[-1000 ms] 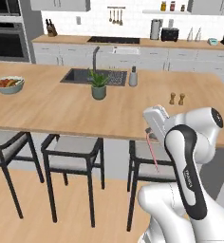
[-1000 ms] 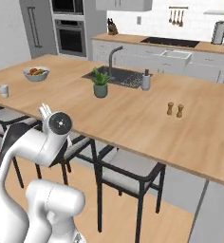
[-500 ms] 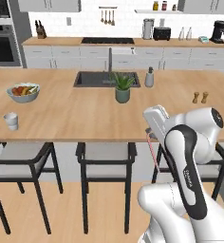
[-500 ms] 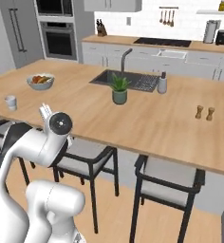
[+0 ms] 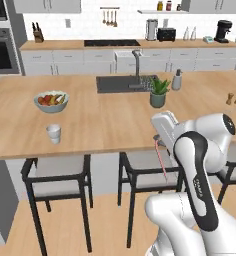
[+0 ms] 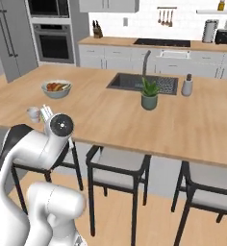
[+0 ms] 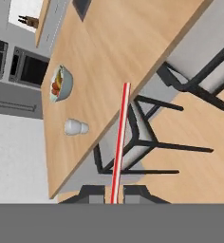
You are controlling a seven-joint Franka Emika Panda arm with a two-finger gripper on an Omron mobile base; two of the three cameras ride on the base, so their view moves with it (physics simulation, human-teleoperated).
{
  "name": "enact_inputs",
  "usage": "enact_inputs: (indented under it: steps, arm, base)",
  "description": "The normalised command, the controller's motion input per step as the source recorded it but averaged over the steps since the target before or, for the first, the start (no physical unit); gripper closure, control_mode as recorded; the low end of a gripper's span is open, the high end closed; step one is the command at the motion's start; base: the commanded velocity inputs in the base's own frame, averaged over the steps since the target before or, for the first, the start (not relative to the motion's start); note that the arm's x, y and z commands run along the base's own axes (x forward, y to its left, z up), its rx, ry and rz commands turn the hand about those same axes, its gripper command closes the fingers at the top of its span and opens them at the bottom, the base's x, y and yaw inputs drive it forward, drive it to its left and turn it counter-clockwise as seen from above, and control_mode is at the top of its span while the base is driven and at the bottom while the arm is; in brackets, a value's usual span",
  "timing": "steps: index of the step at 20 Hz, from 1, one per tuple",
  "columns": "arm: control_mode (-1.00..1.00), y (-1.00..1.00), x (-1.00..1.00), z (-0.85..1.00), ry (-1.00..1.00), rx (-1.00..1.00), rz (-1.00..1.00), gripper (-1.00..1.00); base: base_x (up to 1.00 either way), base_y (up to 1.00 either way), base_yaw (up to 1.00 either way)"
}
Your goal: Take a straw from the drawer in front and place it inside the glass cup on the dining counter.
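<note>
My gripper (image 7: 114, 195) is shut on the lower end of the red-pink straw (image 7: 121, 137), which runs up the hand view past the dining counter's (image 7: 109, 61) edge. In the left base view the straw (image 5: 160, 161) hangs down from my gripper (image 5: 157, 141), in front of the light-wood dining counter (image 5: 100, 125) and over a stool. The glass cup (image 5: 53, 133) stands upright near the counter's front edge, well to the left of my hand. It also shows as a small whitish cup (image 7: 76, 127) and as the cup (image 6: 33, 114) just behind my arm. The drawer is out of the hand view.
A white fruit bowl (image 5: 51, 101) sits behind the cup. A potted plant (image 5: 158, 93), a dark sink (image 5: 122, 83) with a faucet and a soap bottle (image 5: 177, 80) stand mid-counter. Black-framed stools (image 5: 57, 175) line the counter's front below my hand.
The whole scene has slid to the right in both base views, so the base has driven left along the counter. The cup is now nearer. The straw stays gripped.
</note>
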Motion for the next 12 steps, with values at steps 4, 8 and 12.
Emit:
enact_inputs:
  steps: [4,8,12]
  arm:
    - [1.00,0.00,0.00,0.00,0.00,0.00,0.00,1.00]
    - [1.00,0.00,0.00,0.00,0.00,0.00,0.00,1.00]
    - [1.00,0.00,0.00,0.00,0.00,0.00,0.00,1.00]
  base:
    - [0.24,1.00,-0.20]
    - [0.23,0.99,-0.05]
    - [0.27,0.88,0.00]
